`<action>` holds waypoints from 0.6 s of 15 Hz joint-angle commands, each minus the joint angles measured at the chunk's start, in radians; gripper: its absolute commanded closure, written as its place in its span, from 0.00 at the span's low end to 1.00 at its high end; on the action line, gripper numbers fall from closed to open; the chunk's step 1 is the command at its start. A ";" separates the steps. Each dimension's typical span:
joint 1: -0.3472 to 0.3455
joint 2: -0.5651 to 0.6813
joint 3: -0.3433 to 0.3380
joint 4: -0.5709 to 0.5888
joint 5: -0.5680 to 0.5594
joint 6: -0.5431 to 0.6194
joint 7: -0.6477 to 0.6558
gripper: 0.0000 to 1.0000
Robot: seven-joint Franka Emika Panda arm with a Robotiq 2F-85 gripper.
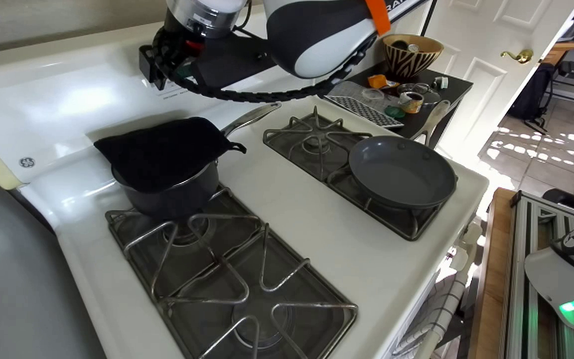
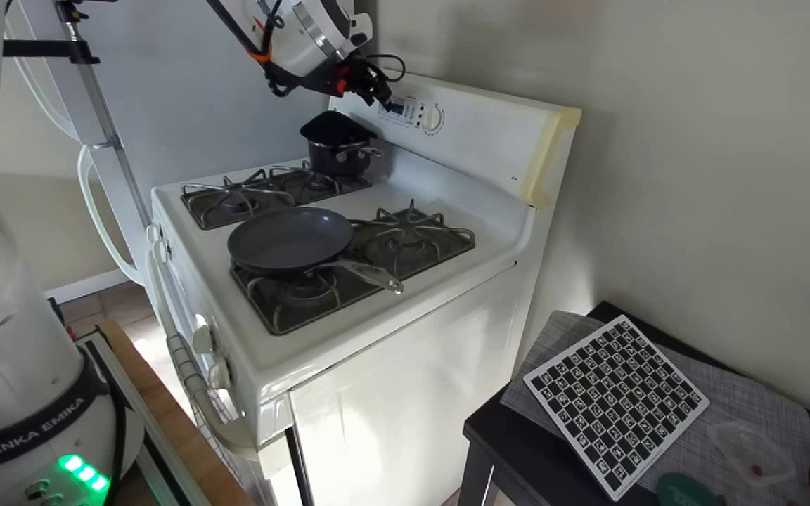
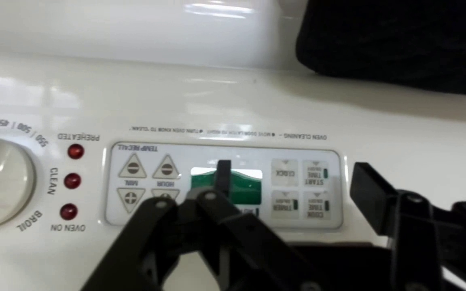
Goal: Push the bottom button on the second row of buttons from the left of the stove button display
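The white stove shows in both exterior views. Its button display appears upside down in the wrist view, with a green screen, four-sided CLOCK, TIMER, START TIME and COOK TIME buttons, and triangular plus and minus buttons. In an exterior view the display is partly behind the gripper. My gripper is open and empty before the display. One finger covers part of the screen and a plus button; the other is beyond the panel's START TIME end. Contact with the panel cannot be told.
A pot topped by a black cloth-like cover stands on the back burner below the gripper. A grey pan sits on a front burner. The oven dial and red lights are both on one side of the display.
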 commanded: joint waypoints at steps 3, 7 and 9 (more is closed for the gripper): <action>-0.001 -0.074 0.003 -0.050 0.026 -0.099 0.017 0.00; 0.091 -0.116 -0.101 -0.071 0.080 -0.125 0.021 0.00; 0.112 -0.135 -0.123 -0.090 0.093 -0.138 0.025 0.00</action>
